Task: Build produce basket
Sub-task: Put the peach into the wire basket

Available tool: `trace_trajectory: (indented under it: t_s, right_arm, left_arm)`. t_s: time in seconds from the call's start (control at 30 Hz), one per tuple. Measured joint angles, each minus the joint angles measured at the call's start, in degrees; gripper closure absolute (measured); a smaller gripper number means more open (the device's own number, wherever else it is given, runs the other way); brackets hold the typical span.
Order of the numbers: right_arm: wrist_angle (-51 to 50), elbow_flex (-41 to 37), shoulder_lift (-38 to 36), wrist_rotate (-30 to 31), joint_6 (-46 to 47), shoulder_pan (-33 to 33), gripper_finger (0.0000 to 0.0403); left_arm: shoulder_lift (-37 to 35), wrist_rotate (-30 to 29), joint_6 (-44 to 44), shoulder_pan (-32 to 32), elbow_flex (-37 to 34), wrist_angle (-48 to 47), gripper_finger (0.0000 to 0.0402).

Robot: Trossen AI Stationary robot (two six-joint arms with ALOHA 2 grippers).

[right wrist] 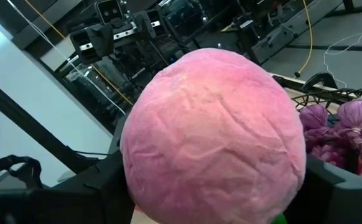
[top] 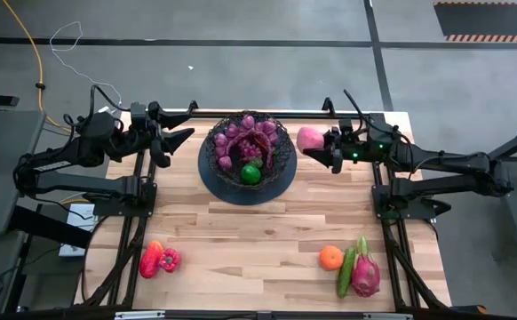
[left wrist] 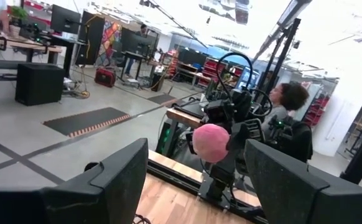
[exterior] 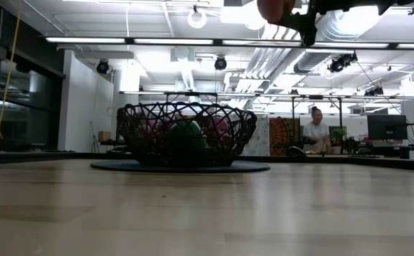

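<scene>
The black wire basket (top: pixel 246 151) stands on a dark round mat at the table's far middle, holding a string of purple onion-like bulbs, a small grape bunch and a green round fruit (top: pixel 251 173). My right gripper (top: pixel 322 145) is shut on a pink round fruit (top: pixel 310 139) just right of the basket, high above the table; the fruit fills the right wrist view (right wrist: pixel 212 137). My left gripper (top: pixel 177 140) is open and empty left of the basket, raised. My right gripper pinches the pink round fruit's two opposite sides (right wrist: pixel 131 168) between its two fingers, coming level from the table's right. The fruit is lifted clear of the table, beside the basket's right rim.
Red peppers (top: pixel 158 260) lie near the front left. An orange (top: pixel 330 258), a green cucumber (top: pixel 345 272) and a pink dragon fruit (top: pixel 365 272) lie near the front right. A person (exterior: pixel 316 128) sits in the room behind the table.
</scene>
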Motion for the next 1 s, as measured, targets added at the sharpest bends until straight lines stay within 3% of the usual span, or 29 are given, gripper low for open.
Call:
trace_trajectory:
  t_s: [0.37,0.53,0.77,1.0]
  right_arm:
    - [2.90,0.08,3.38,1.95,1.33,0.00,0.0119]
    - [-4.13,7.53,11.90,2.06,-1.62,0.87,0.0119]
    - [-23.43,22.29,27.43,6.93,-11.12,1.89,0.0118]
    - [-24.09,27.46,39.14,8.86,-14.12,1.81,0.0098]
  left_arm:
    - [0.00,-0.73,2.48,0.00,-0.02,0.92,0.0145]
    - [0.00,-0.83,2.61,0.00,-0.02,3.14,0.0145]
    - [0.00,-2.66,4.07,0.00,-0.02,3.04,0.0145]
    - [0.00,-3.66,4.11,0.00,-0.02,3.06,0.0145]
